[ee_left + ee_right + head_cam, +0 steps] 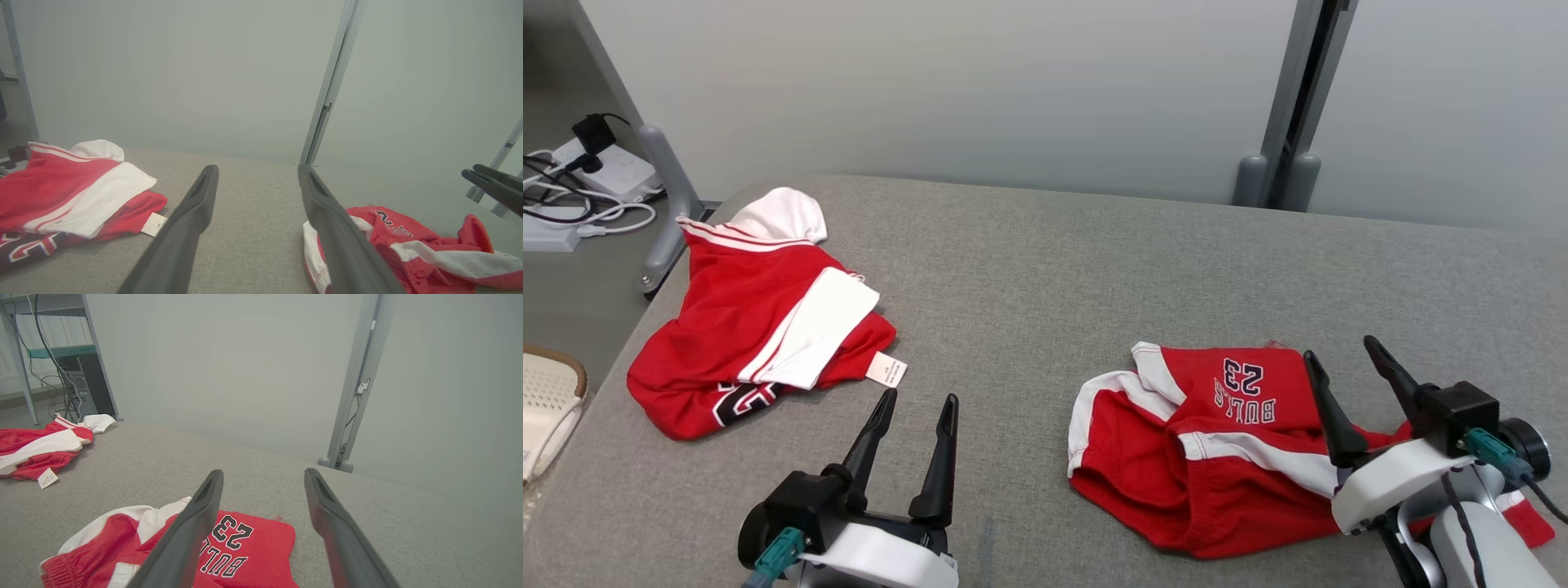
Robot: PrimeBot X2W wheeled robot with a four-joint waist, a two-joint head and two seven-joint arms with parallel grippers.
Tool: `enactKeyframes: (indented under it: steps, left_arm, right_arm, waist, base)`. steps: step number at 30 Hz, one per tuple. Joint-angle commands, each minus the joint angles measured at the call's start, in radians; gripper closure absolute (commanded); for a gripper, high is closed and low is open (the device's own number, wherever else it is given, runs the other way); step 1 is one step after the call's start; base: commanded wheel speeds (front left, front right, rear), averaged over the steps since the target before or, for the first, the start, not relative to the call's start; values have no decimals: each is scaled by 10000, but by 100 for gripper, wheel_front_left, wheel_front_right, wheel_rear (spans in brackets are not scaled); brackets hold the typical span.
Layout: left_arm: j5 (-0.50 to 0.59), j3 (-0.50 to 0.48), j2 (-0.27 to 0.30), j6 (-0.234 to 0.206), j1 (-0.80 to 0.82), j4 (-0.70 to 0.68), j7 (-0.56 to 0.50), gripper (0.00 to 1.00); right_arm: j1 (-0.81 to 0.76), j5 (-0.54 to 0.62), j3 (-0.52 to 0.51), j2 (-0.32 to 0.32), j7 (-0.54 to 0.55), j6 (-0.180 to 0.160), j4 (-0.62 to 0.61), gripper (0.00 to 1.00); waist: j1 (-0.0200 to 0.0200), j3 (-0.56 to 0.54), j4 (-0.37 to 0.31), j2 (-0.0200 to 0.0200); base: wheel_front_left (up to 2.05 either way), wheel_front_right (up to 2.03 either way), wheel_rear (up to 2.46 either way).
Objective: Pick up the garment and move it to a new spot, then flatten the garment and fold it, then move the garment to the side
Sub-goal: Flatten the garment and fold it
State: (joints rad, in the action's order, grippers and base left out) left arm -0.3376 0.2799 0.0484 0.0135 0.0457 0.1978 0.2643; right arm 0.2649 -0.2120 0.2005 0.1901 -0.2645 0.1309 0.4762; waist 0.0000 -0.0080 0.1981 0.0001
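Loosely crumpled garment (1217,482) lies beneath spread right fingers (1327,408); left fingers (943,457) empty.

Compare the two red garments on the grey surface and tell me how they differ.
The left garment lies by the grey surface's left edge; the right garment lies nearer the front, with the open right gripper over it. The right garment shows its full BULLS 23 print; the left garment's lettering is mostly tucked underneath. Both are red with white trim, and crumpled.
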Motion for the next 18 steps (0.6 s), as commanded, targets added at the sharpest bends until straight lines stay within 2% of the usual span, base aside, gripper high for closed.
enactKeyframes:
  steps: [1,7,12,18]
  left_arm:
    - [-53,-3,40,-31,103,-43,-2,0]
    - [-113,232,40,10,280,2,-1,0]
    - [-175,487,40,-62,451,9,-2,0]
    - [-250,680,47,-166,577,-23,-2,0]
  right_arm:
    - [200,32,142,35,-1,-3,138,0]
    - [1406,-316,1709,180,351,-3,1667,0]
    - [2665,-1346,2779,314,1547,-3,2683,0]
    - [3817,-1991,4009,709,3091,-3,3673,0]
  waist:
    - [0,108,141,-1]
    - [0,459,614,-1]
    - [0,807,1085,-1]
    - [0,1060,1661,-1]
  base:
    - [0,0,0]
    - [0,0,0]
    - [0,0,0]
    - [0,0,0]
